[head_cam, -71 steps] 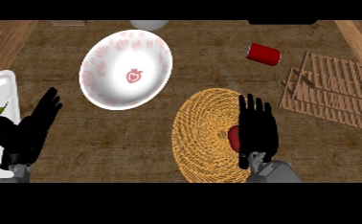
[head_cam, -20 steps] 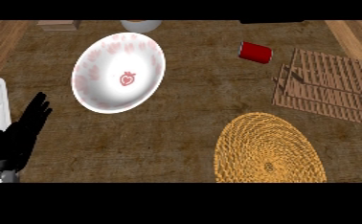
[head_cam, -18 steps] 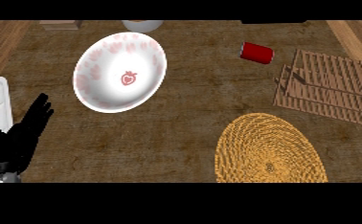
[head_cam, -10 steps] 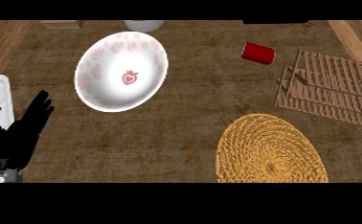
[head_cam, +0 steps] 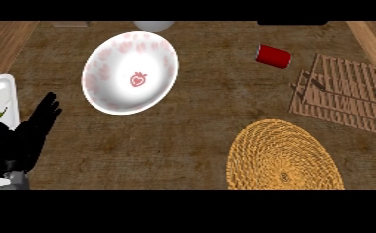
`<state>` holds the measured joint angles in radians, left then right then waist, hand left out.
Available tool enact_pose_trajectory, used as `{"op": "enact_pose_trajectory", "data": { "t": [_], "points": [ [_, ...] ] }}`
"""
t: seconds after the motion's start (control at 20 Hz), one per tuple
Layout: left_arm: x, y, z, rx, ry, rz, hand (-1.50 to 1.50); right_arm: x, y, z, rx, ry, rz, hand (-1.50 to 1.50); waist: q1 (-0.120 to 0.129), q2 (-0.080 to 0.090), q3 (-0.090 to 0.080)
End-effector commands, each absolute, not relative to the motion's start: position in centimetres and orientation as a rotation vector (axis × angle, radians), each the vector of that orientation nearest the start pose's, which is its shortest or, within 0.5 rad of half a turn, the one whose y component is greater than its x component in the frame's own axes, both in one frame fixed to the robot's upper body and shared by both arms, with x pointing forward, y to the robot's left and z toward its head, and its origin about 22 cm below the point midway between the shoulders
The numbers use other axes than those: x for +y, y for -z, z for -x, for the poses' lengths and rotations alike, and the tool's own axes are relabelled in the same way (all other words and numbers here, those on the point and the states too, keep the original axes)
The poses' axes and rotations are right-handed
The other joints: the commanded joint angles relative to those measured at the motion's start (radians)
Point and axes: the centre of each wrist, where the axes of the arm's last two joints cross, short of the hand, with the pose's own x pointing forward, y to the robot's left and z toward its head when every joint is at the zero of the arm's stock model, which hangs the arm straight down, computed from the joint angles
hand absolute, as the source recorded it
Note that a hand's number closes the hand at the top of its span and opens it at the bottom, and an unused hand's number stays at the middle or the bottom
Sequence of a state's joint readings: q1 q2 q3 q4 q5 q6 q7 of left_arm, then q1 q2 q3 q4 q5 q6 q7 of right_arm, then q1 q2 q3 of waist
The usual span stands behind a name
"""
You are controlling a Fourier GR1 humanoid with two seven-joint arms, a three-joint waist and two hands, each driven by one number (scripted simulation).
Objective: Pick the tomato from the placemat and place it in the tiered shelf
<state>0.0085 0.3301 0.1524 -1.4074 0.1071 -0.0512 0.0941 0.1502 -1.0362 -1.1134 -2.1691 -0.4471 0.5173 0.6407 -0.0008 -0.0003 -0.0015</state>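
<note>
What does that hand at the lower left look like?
The left hand is all black, with slim, tapering fingers and a matte surface. A bit of pale grey shows just below it at the view's edge. No cables or markings are visible.

placemat [head_cam: 283, 157] cut off at bottom

Bowl and can on the bench

A white bowl [head_cam: 131, 72] with a strawberry print lies well apart from a red can [head_cam: 273, 56].
</note>
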Motion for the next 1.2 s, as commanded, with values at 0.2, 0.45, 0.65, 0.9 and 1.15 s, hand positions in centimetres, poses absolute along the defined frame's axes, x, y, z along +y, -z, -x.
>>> {"op": "enact_pose_trajectory", "data": {
  "t": [0.2,0.45,0.65,0.9,1.15],
  "points": [
    [35.1,0.3,-23.5,-1.324,0.045,-0.256,0.00,-41.0,-37.7,-12.2,-1.501,-0.560,1.161,1.50,0.008,0.002,0.001],
    [33.8,0.0,-24.0,-1.346,0.047,-0.253,0.00,-42.6,-36.8,-15.1,-1.458,-0.562,1.251,1.50,0.015,0.003,0.002],
    [34.7,-1.2,-25.2,-1.331,0.042,-0.244,0.00,-43.4,-36.0,-17.8,-1.430,-0.571,1.266,1.50,0.015,0.004,0.001],
    [33.3,0.9,-23.5,-1.339,0.064,-0.245,0.00,-45.8,-33.7,-20.7,-1.441,-0.499,1.226,1.50,0.023,0.006,0.002],
    [34.7,-0.2,-23.3,-1.330,0.058,-0.253,0.00,-45.5,-30.9,-23.1,-1.437,-0.486,1.168,1.50,0.013,0.002,0.001]
  ]
}}
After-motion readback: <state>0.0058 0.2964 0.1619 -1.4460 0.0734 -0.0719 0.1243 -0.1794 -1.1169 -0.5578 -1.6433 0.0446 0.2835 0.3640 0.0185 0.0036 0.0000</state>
